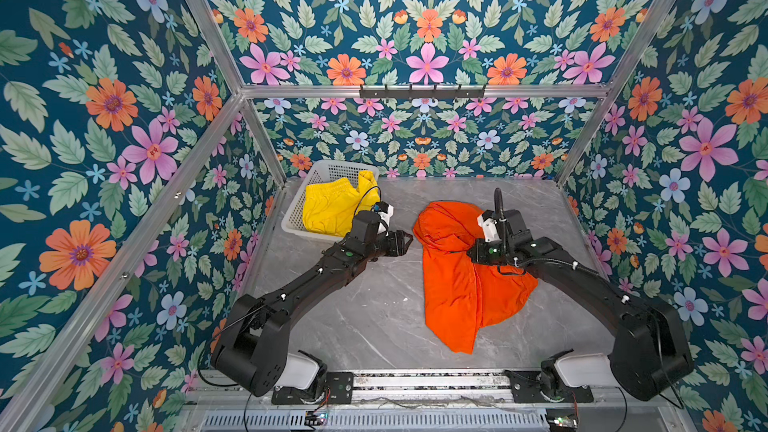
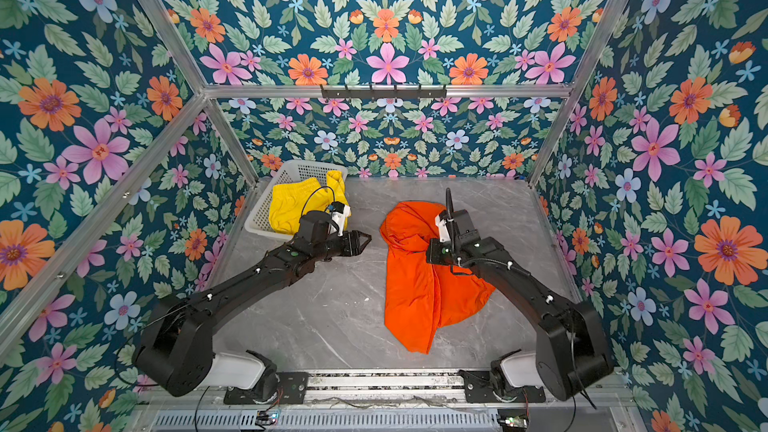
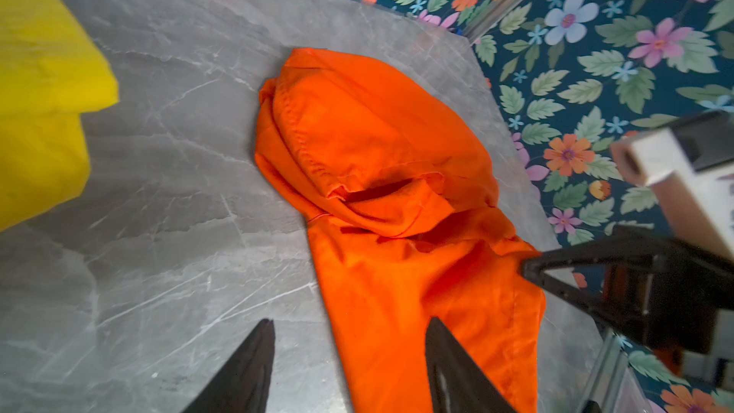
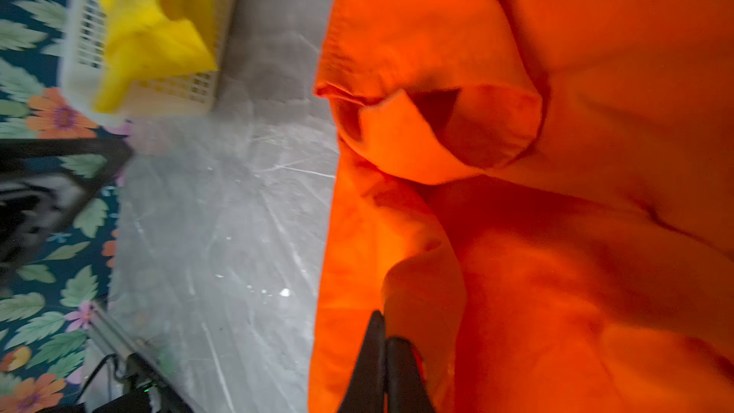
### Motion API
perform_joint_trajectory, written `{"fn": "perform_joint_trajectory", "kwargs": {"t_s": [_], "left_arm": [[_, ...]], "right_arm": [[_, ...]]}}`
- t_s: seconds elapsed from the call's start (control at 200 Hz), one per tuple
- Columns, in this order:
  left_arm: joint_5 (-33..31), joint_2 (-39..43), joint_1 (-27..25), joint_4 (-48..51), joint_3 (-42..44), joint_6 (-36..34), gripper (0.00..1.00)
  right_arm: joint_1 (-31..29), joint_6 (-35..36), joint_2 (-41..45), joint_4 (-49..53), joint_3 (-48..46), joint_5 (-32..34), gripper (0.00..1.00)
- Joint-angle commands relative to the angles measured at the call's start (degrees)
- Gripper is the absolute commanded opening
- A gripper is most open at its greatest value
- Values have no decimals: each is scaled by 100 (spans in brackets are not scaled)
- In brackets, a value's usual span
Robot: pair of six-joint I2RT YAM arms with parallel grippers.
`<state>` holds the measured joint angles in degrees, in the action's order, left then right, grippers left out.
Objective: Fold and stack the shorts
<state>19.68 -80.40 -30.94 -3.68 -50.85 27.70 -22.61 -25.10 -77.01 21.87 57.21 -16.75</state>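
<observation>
Your right gripper [image 4: 383, 327] is pinched shut on a fold of the orange shorts [image 1: 453, 284], right of centre on the table [image 1: 365, 317], probably to spread them for folding. Your left gripper [image 3: 351, 323] hangs open, empty, beside them. The yellow shorts [image 1: 332, 209] sit in the basket [image 1: 291, 218], left of centre. Two pairs, one basket.

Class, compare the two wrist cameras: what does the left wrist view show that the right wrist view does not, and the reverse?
Left wrist only: the left hand from behind, fingers apart over the table. Right wrist only: the white basket, and the right hand from behind, shut on a fold of the orange shorts. Both: the orange shorts, the yellow shorts and the table.
</observation>
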Motion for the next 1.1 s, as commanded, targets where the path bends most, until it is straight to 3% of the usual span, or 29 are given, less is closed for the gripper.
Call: {"fn": "perform_joint_trajectory", "kwargs": {"t_s": [0.0, 0.16, 0.455, 0.735, 0.905, 1.095], "left_arm": [[260, 159, -43, -359, 14, -281, 62], [523, 479, -234, -525, -7, -613, 62], [502, 826, -1297, -304, -273, -1682, 64], [-609, 1193, -2200, -1318, 938, -2179, 63], [-1080, 887, -2773, -1607, 1009, -2456, 65], [-2186, 438, -2835, -2802, 1353, -2105, 71]], "right_arm": [[-122, 143, 298, 450, 537, -31, 0], [-228, 175, 665, 868, 1319, 133, 0], [-411, -230, 740, 631, 2540, 482, 0], [-558, -341, 355, 132, 3125, 803, 0], [-689, -338, 195, -72, 3332, 835, 0], [-762, -345, 162, -149, 3480, 671, 0]]}}
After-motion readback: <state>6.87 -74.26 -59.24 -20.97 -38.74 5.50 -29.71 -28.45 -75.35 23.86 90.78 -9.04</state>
